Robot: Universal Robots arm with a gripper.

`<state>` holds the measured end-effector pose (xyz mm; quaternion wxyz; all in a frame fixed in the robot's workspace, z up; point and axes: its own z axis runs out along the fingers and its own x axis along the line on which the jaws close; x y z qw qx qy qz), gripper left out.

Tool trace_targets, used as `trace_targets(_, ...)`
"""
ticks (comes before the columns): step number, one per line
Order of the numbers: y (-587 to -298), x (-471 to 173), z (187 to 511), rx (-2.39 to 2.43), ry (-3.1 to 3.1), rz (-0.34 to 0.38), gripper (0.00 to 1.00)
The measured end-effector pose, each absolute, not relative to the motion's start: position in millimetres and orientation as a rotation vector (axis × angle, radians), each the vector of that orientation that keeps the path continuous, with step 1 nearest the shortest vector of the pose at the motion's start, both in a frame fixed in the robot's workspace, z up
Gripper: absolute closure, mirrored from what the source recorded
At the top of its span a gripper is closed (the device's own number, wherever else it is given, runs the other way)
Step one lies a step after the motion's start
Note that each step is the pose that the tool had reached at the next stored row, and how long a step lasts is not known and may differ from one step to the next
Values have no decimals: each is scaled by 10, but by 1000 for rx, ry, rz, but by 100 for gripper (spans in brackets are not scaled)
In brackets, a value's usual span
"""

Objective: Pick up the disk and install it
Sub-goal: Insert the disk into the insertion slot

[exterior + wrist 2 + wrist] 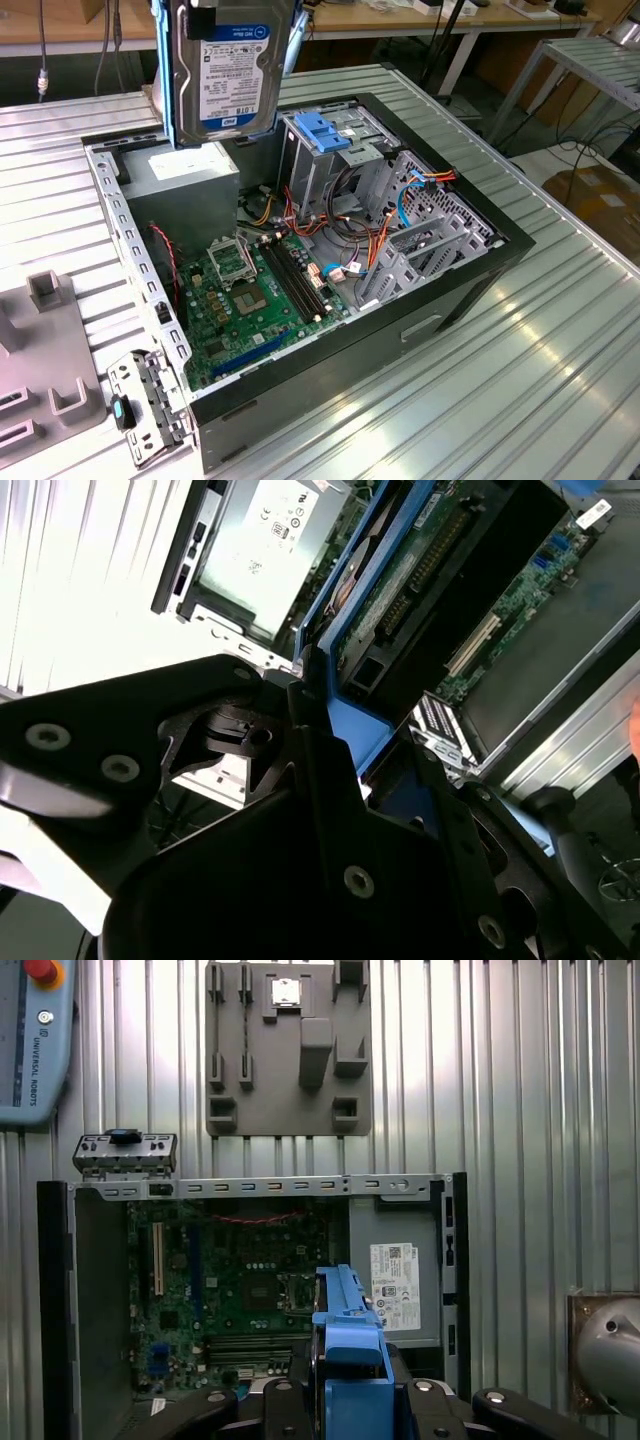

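Ribbed metal counter (pixel 560 330) all round, wooden bench (pixel 400 22) behind; on the counter, lying open, a black case (pixel 470 290) with green motherboard (pixel 250 290) bared. Above the far end of the case, held aloft: the disk (pixel 225 70), clamped in the gripper (pixel 350 1395) by its blue rails, black jaws pressed against either side in both wrist views. Hangs below the gripper, long axis upright, label face turned toward the exterior camera, lower short edge pointing down at the case. Sits over the grey power supply (pixel 185 165), seemingly clear of it, though hard to judge the gap from this angle. Just beside, toward the exterior view's right and lower down, the grey drive cage (pixel 330 165) with its blue-handled bracket (pixel 322 130) on top; disk and cage apart, not touching. Judged from that: picked up already, not yet installed, carried edge-down near the cage, off to one side of it rather than above it. Between cage and motherboard, a tangle of red, orange and blue wires (pixel 350 240). Outside the case, on the counter at the exterior view's left, a grey fixture plate (pixel 40 350) with raised blocks, and a metal latch plate (pixel 150 400) at the case's near corner.
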<state>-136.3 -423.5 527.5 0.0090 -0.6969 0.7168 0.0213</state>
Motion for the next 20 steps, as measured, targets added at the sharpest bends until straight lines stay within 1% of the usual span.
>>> trace_targets(20,-4298,-1363,5275,-2177,2239,66,63)
